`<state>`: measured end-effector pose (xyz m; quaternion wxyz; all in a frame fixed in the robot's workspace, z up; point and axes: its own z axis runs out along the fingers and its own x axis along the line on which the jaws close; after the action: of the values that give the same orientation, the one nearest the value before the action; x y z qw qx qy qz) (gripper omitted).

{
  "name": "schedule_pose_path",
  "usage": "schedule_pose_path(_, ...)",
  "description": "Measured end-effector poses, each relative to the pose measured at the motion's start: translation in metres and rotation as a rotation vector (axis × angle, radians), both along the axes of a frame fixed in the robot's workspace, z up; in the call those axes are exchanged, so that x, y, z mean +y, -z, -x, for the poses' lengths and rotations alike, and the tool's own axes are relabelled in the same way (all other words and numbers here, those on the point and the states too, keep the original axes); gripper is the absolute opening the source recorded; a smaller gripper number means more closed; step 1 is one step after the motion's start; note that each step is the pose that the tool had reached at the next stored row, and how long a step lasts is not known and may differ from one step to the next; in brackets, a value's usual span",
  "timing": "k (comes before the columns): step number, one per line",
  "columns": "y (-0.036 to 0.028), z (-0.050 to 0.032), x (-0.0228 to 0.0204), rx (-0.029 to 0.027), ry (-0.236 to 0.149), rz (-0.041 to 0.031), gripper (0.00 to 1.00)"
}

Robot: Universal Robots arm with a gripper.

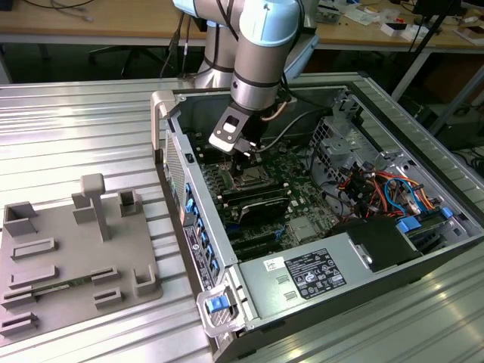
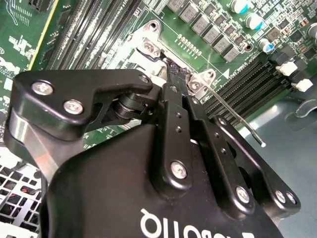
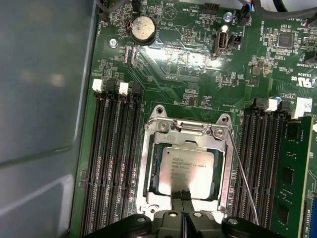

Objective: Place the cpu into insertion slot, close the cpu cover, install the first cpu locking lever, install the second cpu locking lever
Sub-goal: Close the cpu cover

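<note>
At the exterior view's left, grey fixture tray (image 1: 76, 249) on the surface (image 1: 76, 128), then open case (image 1: 227, 302), pincer (image 1: 249, 162) inside with tips pinched narrow at the edge of the cpu cover (image 3: 146, 163), lowered around the cpu (image 3: 188, 168) seated in the insertion slot (image 3: 156, 173), wire lever (image 3: 245, 183) raised alongside.

**A robotics lab or test workshop**

Under the gripper (image 1: 248, 157) lies an open computer case (image 1: 193, 198) on a ribbed metal table (image 1: 68, 121). Well apart from the gripper, on the same table, stands a grey fixture plate (image 1: 68, 261) with moulded holders. Behind the arm (image 1: 261, 53), wooden workbenches (image 1: 113, 29) carry cables (image 1: 76, 10) and small parts (image 1: 395, 27)
</note>
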<state>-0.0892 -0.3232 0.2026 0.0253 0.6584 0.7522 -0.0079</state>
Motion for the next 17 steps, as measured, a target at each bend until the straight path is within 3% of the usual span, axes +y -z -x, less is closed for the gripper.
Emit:
schedule_pose_path(3,-0.0026,-0.0003,0.0012,-0.0019,0.000,-0.0024,0.11)
schedule_pose_path(6,-0.0050,-0.0022,0.0014,-0.0006,0.000,0.0007,0.11)
schedule_pose_path(13,-0.0037,-0.0282,0.0014,-0.0004,0.000,0.0010,0.11)
schedule_pose_path(17,-0.0033,-0.0321,0.0014,-0.0004,0.000,0.0010,0.11)
